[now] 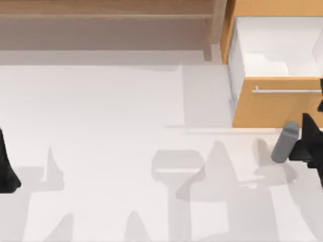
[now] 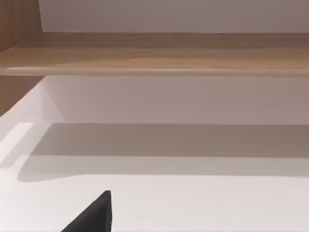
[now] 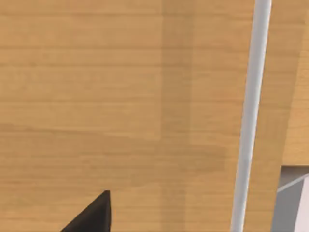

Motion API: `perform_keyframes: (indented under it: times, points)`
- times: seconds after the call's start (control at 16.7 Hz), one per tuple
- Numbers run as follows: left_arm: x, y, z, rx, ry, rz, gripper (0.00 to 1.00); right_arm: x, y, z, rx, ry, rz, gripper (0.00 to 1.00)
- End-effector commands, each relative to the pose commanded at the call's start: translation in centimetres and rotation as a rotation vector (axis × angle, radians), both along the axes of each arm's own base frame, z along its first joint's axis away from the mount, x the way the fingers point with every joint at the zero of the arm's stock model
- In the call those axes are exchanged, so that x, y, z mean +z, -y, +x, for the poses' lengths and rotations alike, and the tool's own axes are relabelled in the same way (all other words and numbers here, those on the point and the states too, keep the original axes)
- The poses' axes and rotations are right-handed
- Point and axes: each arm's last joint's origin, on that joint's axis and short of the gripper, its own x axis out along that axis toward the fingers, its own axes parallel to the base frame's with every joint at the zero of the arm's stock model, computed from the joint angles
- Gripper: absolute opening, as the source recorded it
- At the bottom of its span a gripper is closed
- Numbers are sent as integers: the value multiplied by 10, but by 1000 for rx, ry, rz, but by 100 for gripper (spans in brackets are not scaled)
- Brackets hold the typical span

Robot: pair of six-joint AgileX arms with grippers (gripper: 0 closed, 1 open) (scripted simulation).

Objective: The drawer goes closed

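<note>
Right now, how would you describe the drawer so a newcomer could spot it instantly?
Look to the top view's far right, beside the pale brown shelf unit. There the drawer stands pulled open, white inner walls exposed. Its orange-tan front with a thin silver bar handle sets it apart from the paler shelf; the right gripper is just before it.

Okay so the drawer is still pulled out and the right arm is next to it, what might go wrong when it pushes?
The right claw sits by the right end of the drawer front, so an off-centre push might skew the drawer and jam it. It is also close to the silver bar handle, which it could catch instead of the flat panel. The left arm is parked at the table's left edge.
</note>
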Motion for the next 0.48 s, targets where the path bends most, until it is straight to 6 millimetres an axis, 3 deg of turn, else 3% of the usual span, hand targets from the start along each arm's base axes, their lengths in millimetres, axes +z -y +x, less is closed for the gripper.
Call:
perform_keyframes:
  times: [0.3, 0.48]
  points:
    - [0, 0, 0, 0, 0, 0, 100, -1, 1, 0, -2, -6, -1, 100]
    - [0, 0, 0, 0, 0, 0, 100, 0, 0, 11, 0, 0, 0, 100]
